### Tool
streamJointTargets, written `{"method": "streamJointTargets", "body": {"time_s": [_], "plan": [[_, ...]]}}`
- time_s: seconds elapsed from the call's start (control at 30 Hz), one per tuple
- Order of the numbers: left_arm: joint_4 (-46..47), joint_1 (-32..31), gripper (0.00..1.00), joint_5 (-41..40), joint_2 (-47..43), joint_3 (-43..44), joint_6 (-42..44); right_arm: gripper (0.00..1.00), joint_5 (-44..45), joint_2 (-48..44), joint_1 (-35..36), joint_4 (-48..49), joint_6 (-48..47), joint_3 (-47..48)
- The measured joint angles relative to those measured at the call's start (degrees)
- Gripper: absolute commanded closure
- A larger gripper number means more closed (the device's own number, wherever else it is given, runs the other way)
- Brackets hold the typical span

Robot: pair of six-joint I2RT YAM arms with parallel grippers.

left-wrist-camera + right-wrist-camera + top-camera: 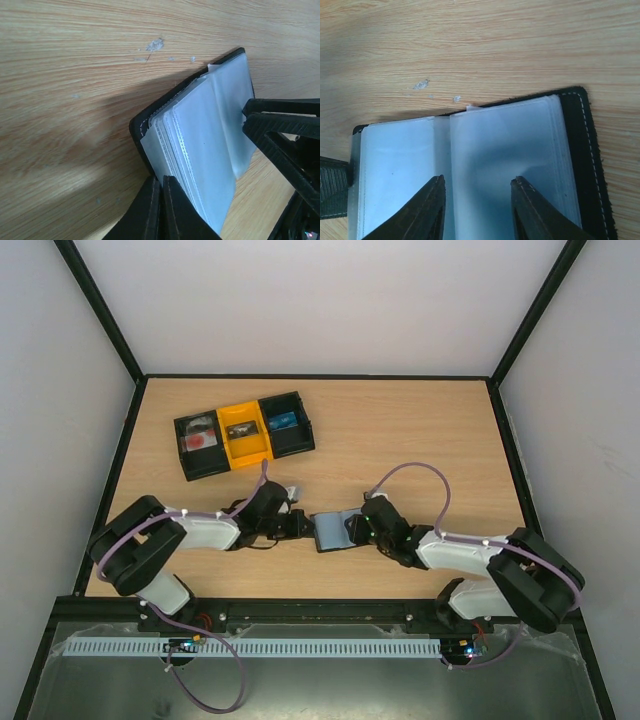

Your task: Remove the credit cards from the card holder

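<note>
Top external: left end effector [161, 182] tight on card holder [581, 131]; right end effector [479, 179] spread

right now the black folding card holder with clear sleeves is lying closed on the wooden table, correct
No, not closed: the black folding card holder with clear sleeves is lying open on the wooden table, as the right wrist view shows.
</note>
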Motion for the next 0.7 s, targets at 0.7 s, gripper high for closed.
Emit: {"method": "streamJointTargets", "body": {"time_s": [0.7], "plan": [[0.9, 0.0, 0.97, 1.88, -1.66, -0.11, -0.04, 0.48, 6.12, -1.53, 0.0, -4.63, -2.56, 0.39]]}}
